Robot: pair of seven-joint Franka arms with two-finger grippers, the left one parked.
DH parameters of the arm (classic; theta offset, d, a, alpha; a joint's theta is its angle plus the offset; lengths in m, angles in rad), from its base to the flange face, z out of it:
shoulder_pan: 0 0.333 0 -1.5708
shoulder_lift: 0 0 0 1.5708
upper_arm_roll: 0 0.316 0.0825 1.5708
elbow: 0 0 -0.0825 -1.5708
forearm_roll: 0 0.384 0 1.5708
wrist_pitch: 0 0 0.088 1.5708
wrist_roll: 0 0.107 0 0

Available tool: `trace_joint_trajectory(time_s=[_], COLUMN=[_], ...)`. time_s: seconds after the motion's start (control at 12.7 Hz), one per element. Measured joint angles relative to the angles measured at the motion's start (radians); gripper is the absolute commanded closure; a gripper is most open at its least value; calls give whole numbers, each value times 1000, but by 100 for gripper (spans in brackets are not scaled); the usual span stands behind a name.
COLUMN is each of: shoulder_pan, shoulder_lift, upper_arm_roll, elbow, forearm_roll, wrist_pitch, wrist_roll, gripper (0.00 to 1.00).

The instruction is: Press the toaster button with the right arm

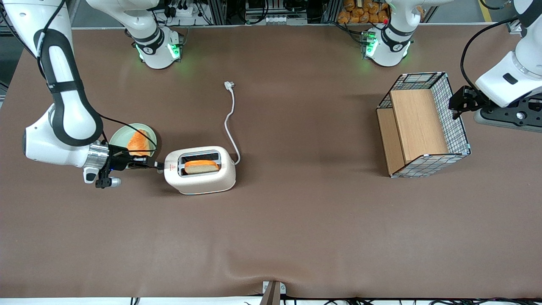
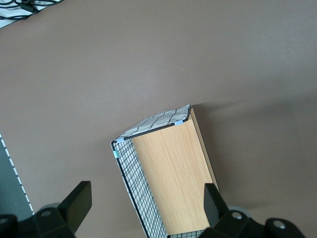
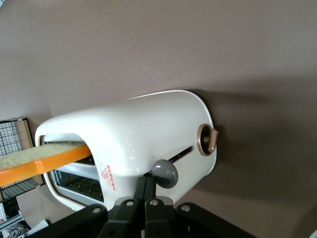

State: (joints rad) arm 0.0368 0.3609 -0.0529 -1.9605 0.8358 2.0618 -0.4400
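Gripper (image 3: 146, 191), jaws closed together, tips meet toaster button (image 3: 164, 173) off-centre; may slip off, shoving toaster (image 1: 200, 170) across desk (image 1: 296, 237).

The right arm (image 1: 63, 91) reaches down from the working arm's end of the table, its forearm bent so that the silver wrist ring (image 1: 96, 156) faces sideways along the table. The gripper (image 1: 158, 166) slants downward, low over the surface. Its two fingers (image 3: 148, 191) are pressed together, tips in contact with the toaster button (image 3: 165, 173).
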Motion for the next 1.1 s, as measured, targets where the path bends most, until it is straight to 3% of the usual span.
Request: trace_joint_trajectory(time_s=[1.1], shoulder_pan=[-2], shoulder_lift=[35], upper_arm_roll=[-3], elbow=[-4], forearm_roll=[38], wrist_pitch=[34], wrist_roll=[-28], gripper=[100])
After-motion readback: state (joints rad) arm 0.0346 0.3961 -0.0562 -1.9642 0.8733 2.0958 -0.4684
